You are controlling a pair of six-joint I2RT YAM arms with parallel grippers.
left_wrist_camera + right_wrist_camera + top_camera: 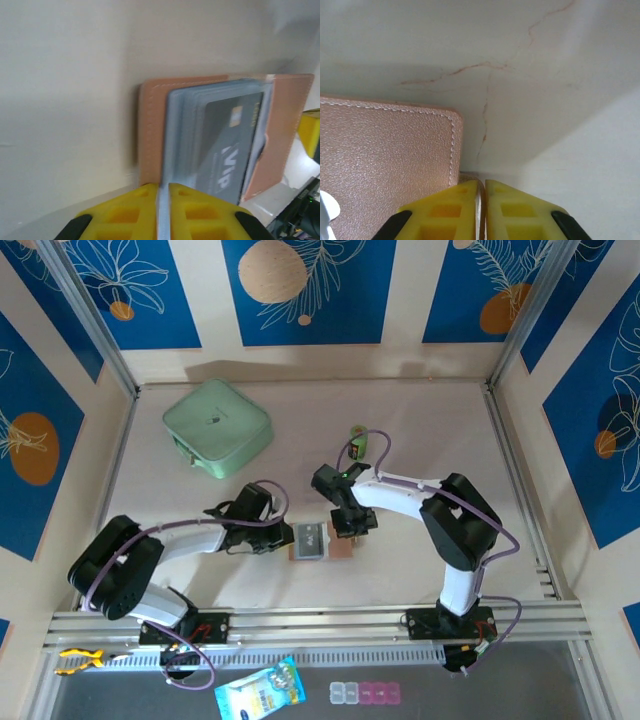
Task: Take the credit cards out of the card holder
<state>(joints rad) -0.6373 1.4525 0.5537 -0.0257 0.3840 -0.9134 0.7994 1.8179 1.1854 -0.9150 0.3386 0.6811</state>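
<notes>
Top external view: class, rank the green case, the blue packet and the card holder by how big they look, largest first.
1. green case
2. blue packet
3. card holder, partly covered, so its place below the packet is unsure.

The card holder [318, 541] is lying open on the table [420, 420], near the front middle and between the two grippers. The left gripper [284, 537] is pinching a sleeve [176, 135] at its left edge and the right gripper [352, 530] is gripping its right edge. A card [230, 145] is sitting inside the sleeves, on top of the open holder. Well behind and to the left, a square case [217, 428] is resting on the table, while a small object [357, 443] is standing just behind the right gripper, apart from the holder.
</notes>
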